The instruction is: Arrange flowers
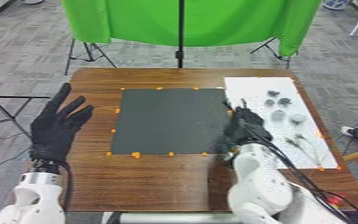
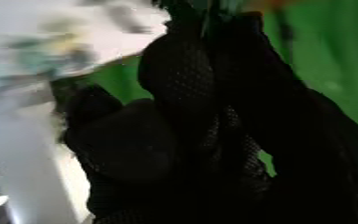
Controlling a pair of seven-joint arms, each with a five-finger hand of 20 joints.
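Head view: feathery, thin-stemmed greenery [image 1: 296, 142] on the white sheet [image 1: 246, 86]

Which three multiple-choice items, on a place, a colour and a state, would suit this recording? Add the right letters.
1. Where do the thin sprigs lie?
A. On the dark mat
B. On the white sheet
C. On the floor

2. What colour is the cloth beyond the table?
A. Green
B. Red
C. Yellow

3. How is the left hand?
A. Clenched in a fist
B. Curled round a vase
C. Open, fingers straight

1: B, the sprigs lie on the sheet's near part.
2: A, the cloth hanging behind the table's far edge is bright green.
3: C, its fingers are spread and point away from the robot, holding nothing.
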